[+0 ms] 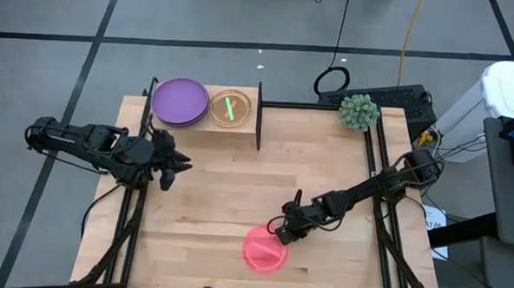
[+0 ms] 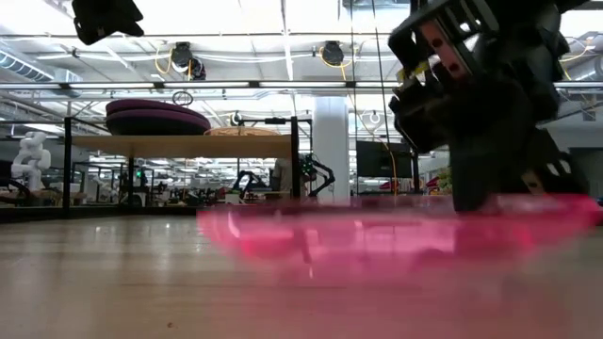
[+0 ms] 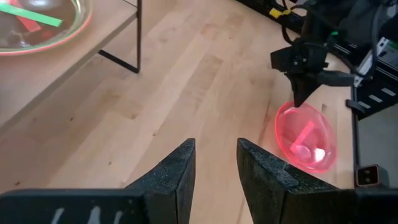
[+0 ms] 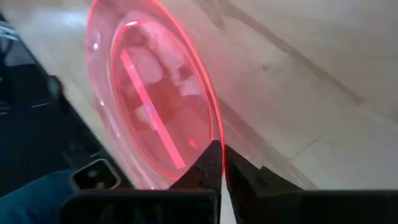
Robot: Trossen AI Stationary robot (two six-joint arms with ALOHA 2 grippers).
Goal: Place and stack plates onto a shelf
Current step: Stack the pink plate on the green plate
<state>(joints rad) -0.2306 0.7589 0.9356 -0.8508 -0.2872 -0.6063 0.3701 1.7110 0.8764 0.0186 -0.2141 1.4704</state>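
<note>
Plates are split between two spots: a pink plate (image 1: 264,250) lies on the table (image 1: 212,185) at the lower centre of the overhead frame, while purple plates (image 1: 181,102) and a clear green-rimmed plate (image 1: 231,107) sit side by side on the shelf (image 1: 256,116) at upper left-centre. How many purple plates are stacked there is hard to make out. In the low view the pink plate (image 2: 396,231) is a blur across the foreground, its right end in front of the right gripper (image 2: 490,179). The right gripper (image 1: 281,235) has its fingers pinched together on the pink plate's upper-right rim. The left gripper (image 1: 176,165) hovers at centre left, fingers a narrow gap apart, holding nothing. Some writing is readable on a paper label at the right of the overhead frame.
</note>
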